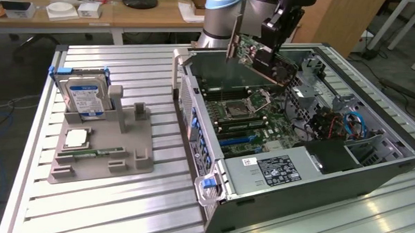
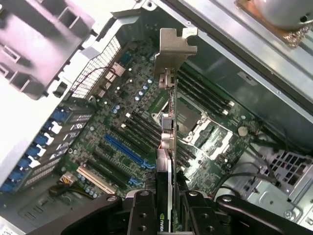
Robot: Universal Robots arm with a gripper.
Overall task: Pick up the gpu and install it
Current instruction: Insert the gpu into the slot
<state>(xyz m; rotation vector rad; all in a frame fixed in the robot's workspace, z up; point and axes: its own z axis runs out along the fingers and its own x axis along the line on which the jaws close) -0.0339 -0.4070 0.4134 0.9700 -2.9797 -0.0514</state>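
The gpu hangs tilted above the open computer case, over the motherboard, its metal bracket at the end away from the grip. Your gripper is clamped on the card's edge, one finger against each face. Treat the card as light, stiff and fragile, and hold it by the board's edges. It probably sits above the blue slot.

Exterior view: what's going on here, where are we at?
The arm's gripper has its jaws closed on the gpu and holds it in the air over the open computer case. The card hangs above the motherboard, not yet seated in a slot. The hard drive stands in the grey fixture at the exterior view's left.
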